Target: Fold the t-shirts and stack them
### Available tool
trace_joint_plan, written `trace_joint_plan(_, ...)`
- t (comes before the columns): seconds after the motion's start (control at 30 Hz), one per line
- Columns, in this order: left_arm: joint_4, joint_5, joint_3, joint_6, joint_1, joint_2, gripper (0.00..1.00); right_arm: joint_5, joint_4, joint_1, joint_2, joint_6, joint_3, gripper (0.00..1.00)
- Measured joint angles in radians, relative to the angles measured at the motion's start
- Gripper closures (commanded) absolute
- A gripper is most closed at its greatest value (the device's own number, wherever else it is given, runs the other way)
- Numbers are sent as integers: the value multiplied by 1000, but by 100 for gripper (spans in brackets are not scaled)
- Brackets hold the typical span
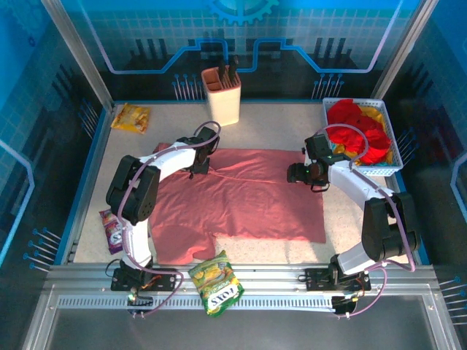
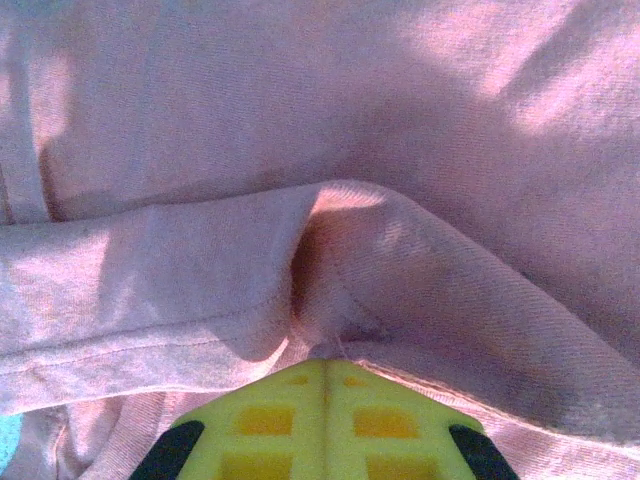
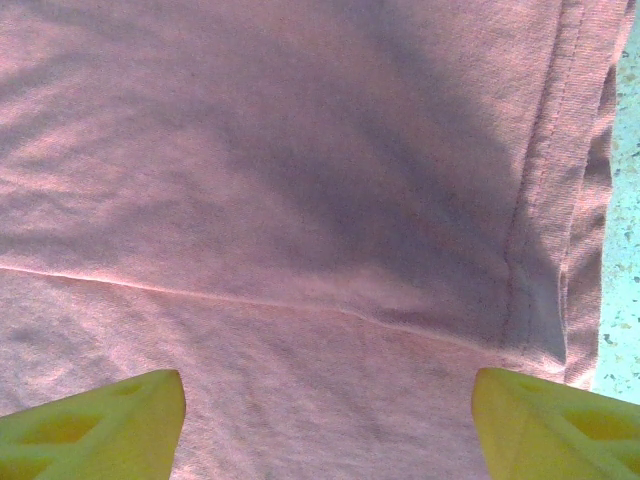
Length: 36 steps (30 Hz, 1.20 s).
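A dusty salmon-pink t-shirt (image 1: pixel 248 197) lies spread across the middle of the table. My left gripper (image 1: pixel 198 166) is down at its far left edge. In the left wrist view the yellow jaws are pressed together, with my left gripper (image 2: pixel 325 365) shut on a raised fold of the pink cloth (image 2: pixel 400 150). My right gripper (image 1: pixel 294 173) hovers at the shirt's far right edge. Its fingertips (image 3: pixel 110 420) stand wide apart over flat pink cloth (image 3: pixel 300 150), near the hem, and hold nothing. Red and yellow t-shirts (image 1: pixel 357 127) are heaped in a basket.
The white mesh basket (image 1: pixel 368 172) stands at the back right. A beige holder with dark handles (image 1: pixel 221 95) is at the back centre. Snack packets lie at the back left (image 1: pixel 131 117), the left edge (image 1: pixel 111 230) and the front rail (image 1: pixel 215 281).
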Motion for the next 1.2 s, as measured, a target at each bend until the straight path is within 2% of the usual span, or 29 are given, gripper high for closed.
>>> trace_joint_plan(0.17, -12, -8, -12, -3, -5, -10, 100, 0, 0, 0, 0, 0, -5, 24)
trace_joint_plan(0.2, -16, -10, -18, -3, -6, -15, 98, -1, 1, 0, 0, 0, -5, 24)
trace_joint_plan(0.3, -21, -12, -26, -2, -9, -27, 81, -1, 1, 0, 0, 0, -5, 24)
trace_joint_plan(0.33, -21, -12, -26, -5, -9, -28, 72, -1, 1, 0, 0, 0, -5, 24)
trace_joint_plan(0.37, -20, -12, -26, -10, -10, -29, 69, -1, 1, 0, 0, 0, -5, 24)
trace_joint_plan(1.2, -9, -6, 16, 2, -10, 19, 70, -3, 0, 0, 0, -8, -5, 24)
